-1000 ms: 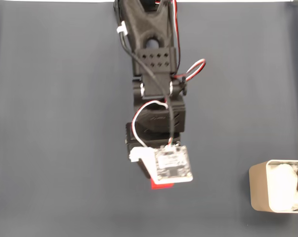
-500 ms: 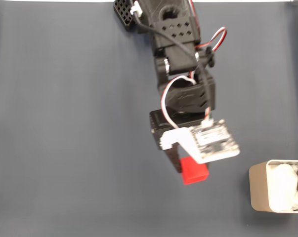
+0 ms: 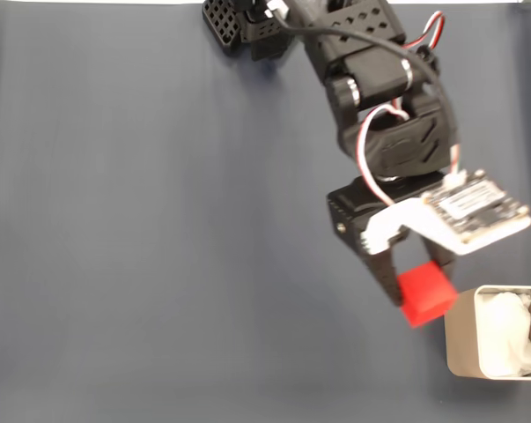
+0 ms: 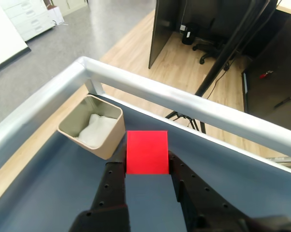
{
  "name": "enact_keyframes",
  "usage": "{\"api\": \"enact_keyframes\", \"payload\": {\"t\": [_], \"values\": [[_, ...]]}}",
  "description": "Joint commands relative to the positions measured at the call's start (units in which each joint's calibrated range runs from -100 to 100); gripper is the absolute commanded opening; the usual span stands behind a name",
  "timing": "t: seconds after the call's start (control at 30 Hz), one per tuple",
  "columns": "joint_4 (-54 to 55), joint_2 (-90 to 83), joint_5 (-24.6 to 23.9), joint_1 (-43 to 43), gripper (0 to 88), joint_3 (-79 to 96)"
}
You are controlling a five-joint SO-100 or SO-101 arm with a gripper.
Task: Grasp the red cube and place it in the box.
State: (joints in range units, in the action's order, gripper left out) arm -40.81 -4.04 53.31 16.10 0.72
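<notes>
Cube [image 3: 424, 294] sits clamped between the gripper [image 3: 415, 286] fingers, lifted off the dark mat [image 3: 124, 247], and now hangs just beside the box [image 3: 460, 339] at its left wall in the fixed view. A second ago it was still low near mat centre; half a second ago, halfway across. Wrist view shows the cube [image 4: 146, 152] gripped squarely and the box [image 4: 109, 137] ahead, padding [image 4: 96, 128] visible inside. Carry looks nearly complete; what remains, by judgement, is a short move over the opening, then release.

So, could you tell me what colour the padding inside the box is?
White, clearest in the fixed view: padding inside the beige box.
</notes>
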Motion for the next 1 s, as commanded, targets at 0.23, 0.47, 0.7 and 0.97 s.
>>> {"api": "enact_keyframes", "payload": {"t": [0.23, 0.47, 0.7, 0.97], "values": [[-0.2, 5.7, 0.5, 4.1, 0.0, -12.0], [-0.2, 10.4, 0.5, 5.4, 0.0, -16.9], [-0.2, 16.0, 0.2, 6.4, 0.0, -23.0], [0.1, 22.3, -0.4, 7.6, 0.0, -30.2]]}}
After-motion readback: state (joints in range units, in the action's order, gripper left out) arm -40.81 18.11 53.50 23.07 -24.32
